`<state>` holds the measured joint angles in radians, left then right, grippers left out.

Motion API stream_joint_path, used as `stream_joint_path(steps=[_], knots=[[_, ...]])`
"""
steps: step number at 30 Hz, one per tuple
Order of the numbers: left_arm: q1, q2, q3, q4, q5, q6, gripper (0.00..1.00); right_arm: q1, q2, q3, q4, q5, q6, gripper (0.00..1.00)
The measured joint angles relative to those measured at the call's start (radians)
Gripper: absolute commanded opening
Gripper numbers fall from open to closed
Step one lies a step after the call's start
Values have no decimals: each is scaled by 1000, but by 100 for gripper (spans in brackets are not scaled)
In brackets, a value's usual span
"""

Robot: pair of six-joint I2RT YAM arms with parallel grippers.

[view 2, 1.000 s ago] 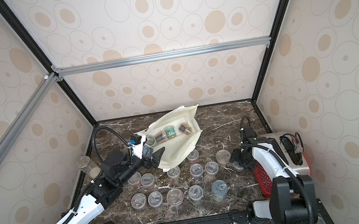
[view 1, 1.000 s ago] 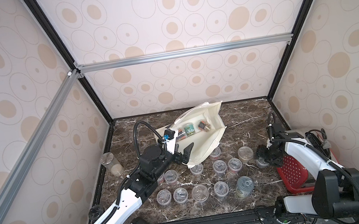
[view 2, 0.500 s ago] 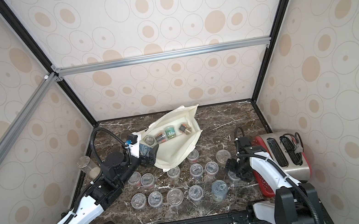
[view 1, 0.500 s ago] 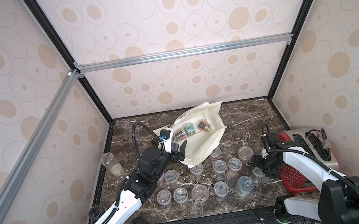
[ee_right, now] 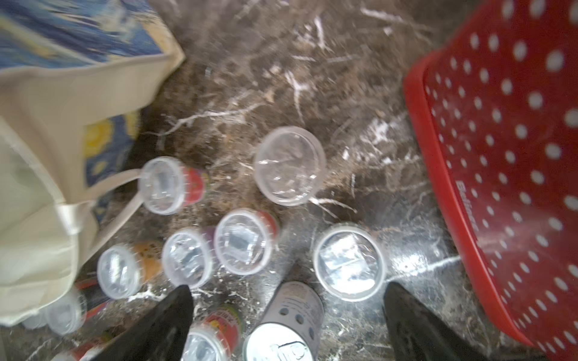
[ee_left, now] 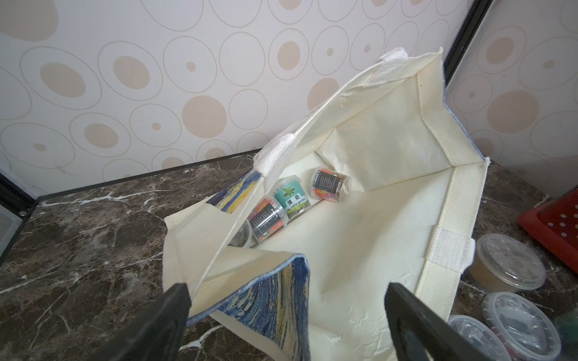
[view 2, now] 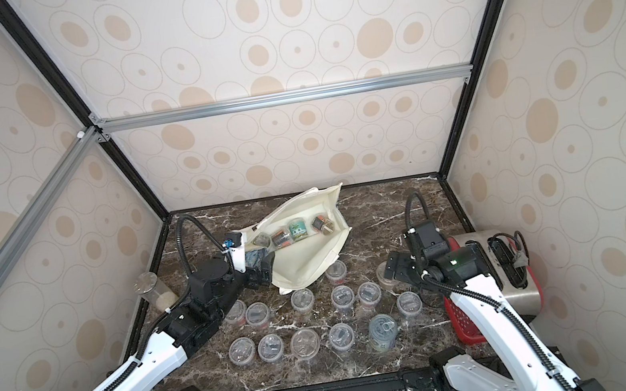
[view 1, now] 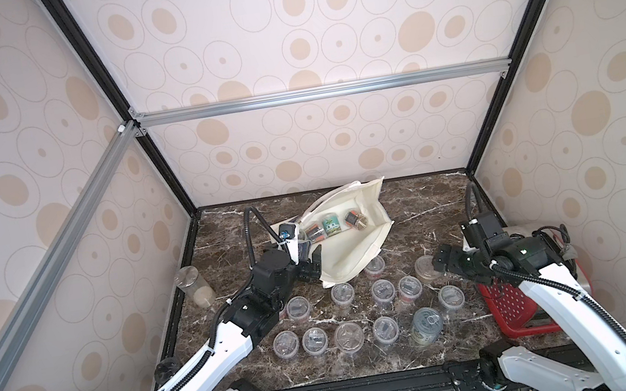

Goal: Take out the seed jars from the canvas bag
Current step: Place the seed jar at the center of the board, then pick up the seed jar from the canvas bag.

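A dark marble surface carried everything. The canvas bag lay slumped open near the middle of the back edge, its cream lining showing from above. At the right edge stood a silver toaster with a red, white-dotted side.

The left tool hung at the bag's left end with its jaws wide apart and holding nothing. A folded flap of the printed outside showed between its fingers. The right tool hovered over the jars near the right edge, its jaws also spread and empty.

A tall clear cylinder stood by the left edge. A metal can stood among roughly a dozen upright seed jars between the bag and the front edge. Four more lay on their sides along the bag's inner crease, among them a teal-labelled jar.

The step in hand looked like the right arm leaving a jar just set down and going back for one of those four. It would do best to clear the folded flap and close across a jar's round body, since lying jars could roll. Loose lining might get pinched too, and the jars standing beside the bag left little room for swinging out.
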<state>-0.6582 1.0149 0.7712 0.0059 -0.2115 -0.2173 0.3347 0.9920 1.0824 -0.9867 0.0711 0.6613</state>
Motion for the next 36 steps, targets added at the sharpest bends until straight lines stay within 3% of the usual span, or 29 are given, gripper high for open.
stream_joint_path(steps=[8, 13, 17, 23, 36], knots=[[2, -66, -7, -23, 19, -27, 98, 385, 237, 283, 119, 129, -94, 94], [2, -134, -12, -40, 5, -29, 98, 523, 456, 332, 299, 132, -179, 94], [5, -169, -12, -79, -15, -29, 98, 536, 644, 349, 428, 115, -200, 94], [7, -211, -25, -138, -42, -31, 98, 535, 808, 350, 589, 93, -276, 99], [19, -220, -25, -232, -3, -45, 98, 432, 1092, 562, 668, 0, -466, 93]])
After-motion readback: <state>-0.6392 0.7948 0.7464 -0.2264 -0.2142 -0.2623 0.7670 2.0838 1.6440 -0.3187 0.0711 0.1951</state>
